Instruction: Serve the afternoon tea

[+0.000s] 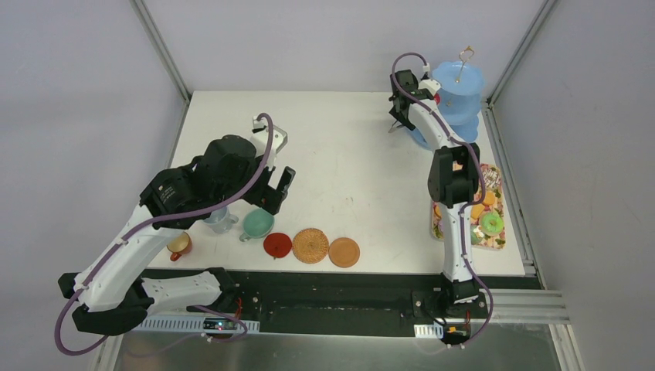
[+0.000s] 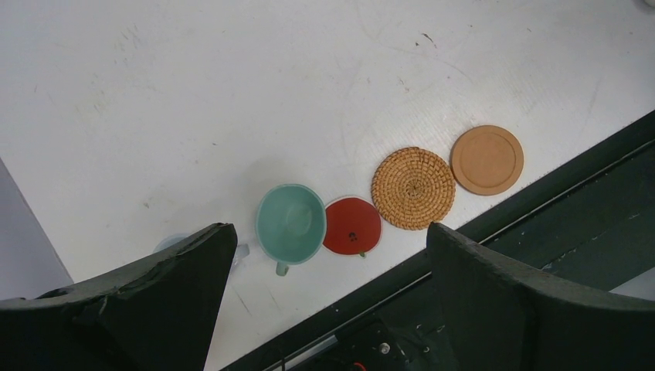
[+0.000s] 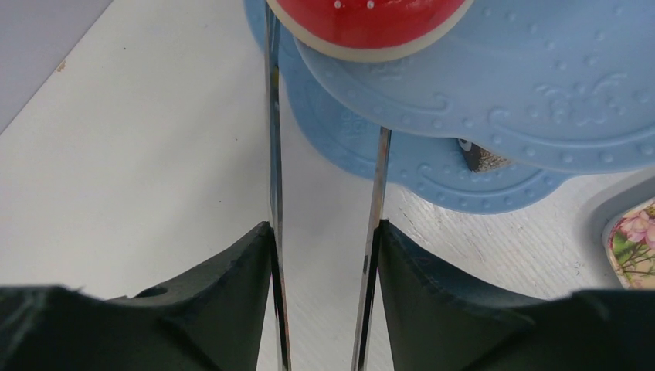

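My left gripper [image 1: 275,190] hangs open over the cups, with nothing between its fingers [image 2: 328,232]. Below it stand the mint green cup [image 1: 257,224] [image 2: 290,222], the grey-blue cup [image 1: 220,220] and the orange cup [image 1: 179,246]. To their right lie a red coaster [image 2: 352,226], a woven coaster [image 2: 413,188] and a tan coaster [image 2: 487,159]. At the far right my right gripper [image 1: 402,108] [image 3: 324,228] is half open around the metal tongs [image 3: 272,154] beside the light-blue stand [image 1: 457,97]. A red donut [image 3: 367,19] rests on a tier [image 3: 541,93]; the tong tips are hidden.
A floral tray [image 1: 498,241] with several donuts and biscuits lies along the right table edge, beside the right arm. A black rail [image 2: 541,216] runs along the near table edge, just past the coasters.
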Robot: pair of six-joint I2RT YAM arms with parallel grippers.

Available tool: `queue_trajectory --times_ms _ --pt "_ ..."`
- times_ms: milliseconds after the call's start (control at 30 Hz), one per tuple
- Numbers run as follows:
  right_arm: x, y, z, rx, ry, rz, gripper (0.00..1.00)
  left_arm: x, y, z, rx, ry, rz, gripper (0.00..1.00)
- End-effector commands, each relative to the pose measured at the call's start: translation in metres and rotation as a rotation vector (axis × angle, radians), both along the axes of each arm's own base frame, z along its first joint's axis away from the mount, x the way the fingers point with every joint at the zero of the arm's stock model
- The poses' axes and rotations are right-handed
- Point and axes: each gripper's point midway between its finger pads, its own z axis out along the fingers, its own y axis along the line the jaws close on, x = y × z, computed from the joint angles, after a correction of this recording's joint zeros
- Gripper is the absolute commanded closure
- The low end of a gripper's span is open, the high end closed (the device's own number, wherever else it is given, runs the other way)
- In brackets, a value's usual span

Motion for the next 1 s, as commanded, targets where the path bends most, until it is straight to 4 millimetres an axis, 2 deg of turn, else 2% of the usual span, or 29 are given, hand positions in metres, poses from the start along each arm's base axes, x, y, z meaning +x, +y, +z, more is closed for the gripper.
queue_trajectory --times_ms 0,267,667,967 --pt "0.005 0.003 0.025 0.001 -0.045 0.002 0.45 -0.001 0.007 0.007 0.015 -0.034 0.003 0.00" --pt "-0.013 0.017 0.035 0.006 -0.024 0.047 0.44 -0.002 0.006 0.013 -0.005 -0.043 0.003 0.00" --pt "-0.056 0.042 0.053 0.040 0.007 0.118 0.45 -0.007 0.006 0.020 -0.048 -0.049 -0.008 0.00" --pt "-0.098 0.062 0.084 0.072 0.011 0.197 0.49 -0.013 0.004 0.025 -0.090 -0.045 -0.024 0.00"
